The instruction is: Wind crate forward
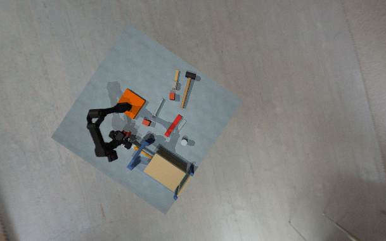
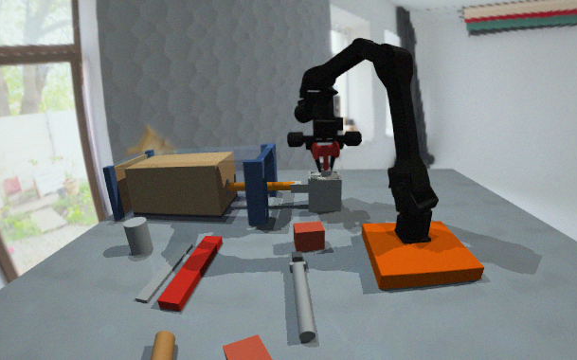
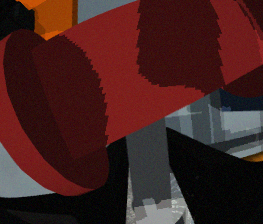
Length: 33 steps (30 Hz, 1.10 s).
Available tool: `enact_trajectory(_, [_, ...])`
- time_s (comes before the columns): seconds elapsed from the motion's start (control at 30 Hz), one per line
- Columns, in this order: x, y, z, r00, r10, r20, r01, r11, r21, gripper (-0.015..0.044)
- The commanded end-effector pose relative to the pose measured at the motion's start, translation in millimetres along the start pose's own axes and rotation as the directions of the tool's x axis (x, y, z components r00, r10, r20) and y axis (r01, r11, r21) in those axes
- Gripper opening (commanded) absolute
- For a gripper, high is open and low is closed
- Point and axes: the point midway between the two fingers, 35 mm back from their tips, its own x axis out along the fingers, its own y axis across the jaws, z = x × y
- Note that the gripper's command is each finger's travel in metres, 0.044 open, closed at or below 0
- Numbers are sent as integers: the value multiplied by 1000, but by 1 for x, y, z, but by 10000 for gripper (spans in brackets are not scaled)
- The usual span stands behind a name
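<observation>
My gripper (image 2: 326,164) (image 3: 144,135) points down above the grey winch (image 2: 325,195), shut on the red-topped winch handle (image 2: 325,151) (image 3: 124,70). The handle's grey shank runs down between the fingers, its lower end at the top of the winch; how far it sits in the hole is hidden. The cardboard-brown crate (image 1: 164,172) (image 2: 174,187) sits flat in the clear-panelled cubby. The orange strap (image 1: 144,153) (image 2: 279,186) runs from its front to the winch through the blue steel frame (image 1: 137,156) (image 2: 256,194). A gap shows between crate front and frame.
A red block (image 1: 146,122) (image 2: 309,236), a grey rod tool (image 1: 158,108) (image 2: 303,298), a red bar (image 1: 173,125) (image 2: 191,272), a grey strip (image 2: 164,275) and a grey cylinder (image 1: 184,141) (image 2: 138,236) lie around. The mallet (image 1: 186,92) is farther off. The arm stands on an orange base (image 1: 135,109) (image 2: 423,272).
</observation>
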Motion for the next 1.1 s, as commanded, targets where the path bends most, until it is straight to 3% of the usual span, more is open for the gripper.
enact_trajectory(0.0, [1, 0, 0, 1000, 2, 0, -2, 1000, -3, 0])
enact_trajectory(1.07, [6, 0, -3, 1000, 2, 0, -2, 1000, -3, 0])
